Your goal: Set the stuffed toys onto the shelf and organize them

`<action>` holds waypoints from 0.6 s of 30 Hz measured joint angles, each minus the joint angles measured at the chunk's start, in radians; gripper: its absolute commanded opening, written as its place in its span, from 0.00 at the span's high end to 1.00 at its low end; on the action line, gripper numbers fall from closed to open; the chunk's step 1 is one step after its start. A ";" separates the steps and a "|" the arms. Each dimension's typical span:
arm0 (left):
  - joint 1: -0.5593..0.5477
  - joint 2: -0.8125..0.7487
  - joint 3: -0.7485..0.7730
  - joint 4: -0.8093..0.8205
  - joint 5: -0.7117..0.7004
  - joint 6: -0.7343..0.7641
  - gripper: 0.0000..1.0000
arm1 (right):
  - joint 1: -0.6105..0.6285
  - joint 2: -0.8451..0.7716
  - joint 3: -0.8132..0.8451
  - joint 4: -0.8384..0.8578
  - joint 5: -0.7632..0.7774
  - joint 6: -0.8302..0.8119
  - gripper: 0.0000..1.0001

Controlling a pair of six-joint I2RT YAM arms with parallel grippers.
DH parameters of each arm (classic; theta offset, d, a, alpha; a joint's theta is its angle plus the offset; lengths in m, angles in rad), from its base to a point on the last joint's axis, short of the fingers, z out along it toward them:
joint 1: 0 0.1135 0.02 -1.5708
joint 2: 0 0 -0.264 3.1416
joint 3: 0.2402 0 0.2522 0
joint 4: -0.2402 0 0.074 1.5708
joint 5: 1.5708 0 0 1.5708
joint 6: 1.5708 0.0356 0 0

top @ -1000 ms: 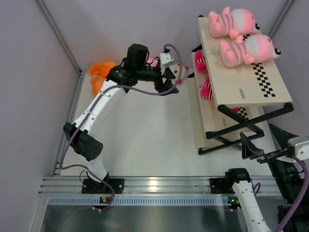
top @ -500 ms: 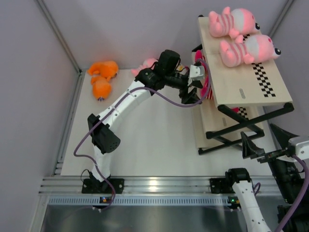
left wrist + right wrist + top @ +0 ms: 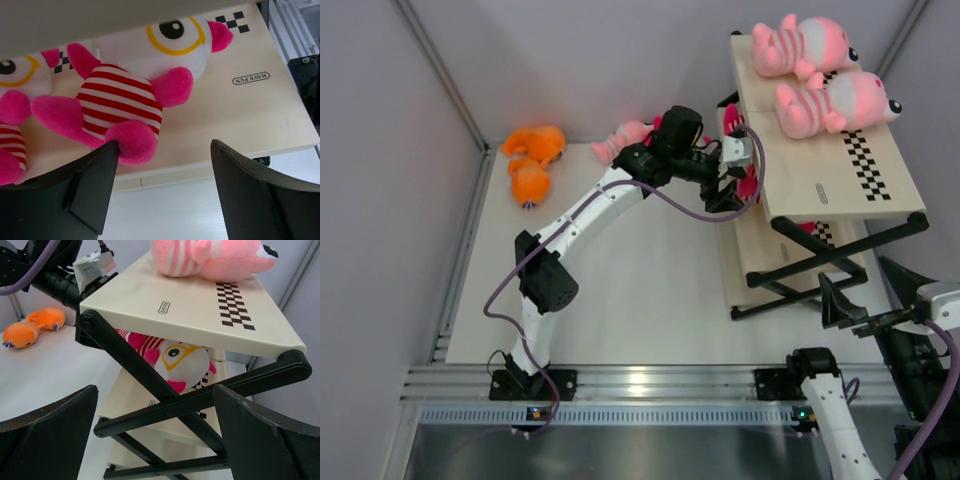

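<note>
My left gripper (image 3: pixel 733 187) is open at the shelf's (image 3: pixel 840 175) middle board. In the left wrist view the gripper (image 3: pixel 165 150) is empty. Its left finger (image 3: pixel 90 185) touches the foot of a hot-pink toy (image 3: pixel 120 102) that lies on the board beside a second one (image 3: pixel 10 107). Two pale-pink striped toys (image 3: pixel 800 45) (image 3: pixel 835 100) lie on the top board. Another pink toy (image 3: pixel 623 135) and two orange toys (image 3: pixel 532 165) lie on the table at the back left. My right gripper (image 3: pixel 865 295) is open and empty by the shelf's near end (image 3: pixel 155 390).
The shelf's black crossed frame (image 3: pixel 150 385) stands right in front of my right gripper. Grey walls close in the back and the left side (image 3: pixel 380 200). A metal rail (image 3: pixel 640 385) runs along the near edge.
My left arm swung right from the back of the table to the shelf's middle board. A hot-pink toy now lies on that board in front of its open jaws. The right arm has not moved.
</note>
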 measured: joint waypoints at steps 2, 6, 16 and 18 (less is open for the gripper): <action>0.000 0.002 0.001 0.016 -0.017 0.001 0.20 | 0.000 0.000 0.000 0.000 0.000 0.000 0.01; 0.000 0.002 0.002 0.034 -0.048 0.004 0.19 | 0.000 0.000 0.000 -0.003 0.000 0.000 0.00; 0.000 0.037 0.008 0.085 -0.065 -0.003 0.53 | 0.000 0.000 0.000 -0.019 0.002 0.000 0.00; 0.000 0.040 0.011 0.094 -0.066 -0.013 0.72 | 0.000 0.000 0.000 -0.022 0.002 0.000 0.00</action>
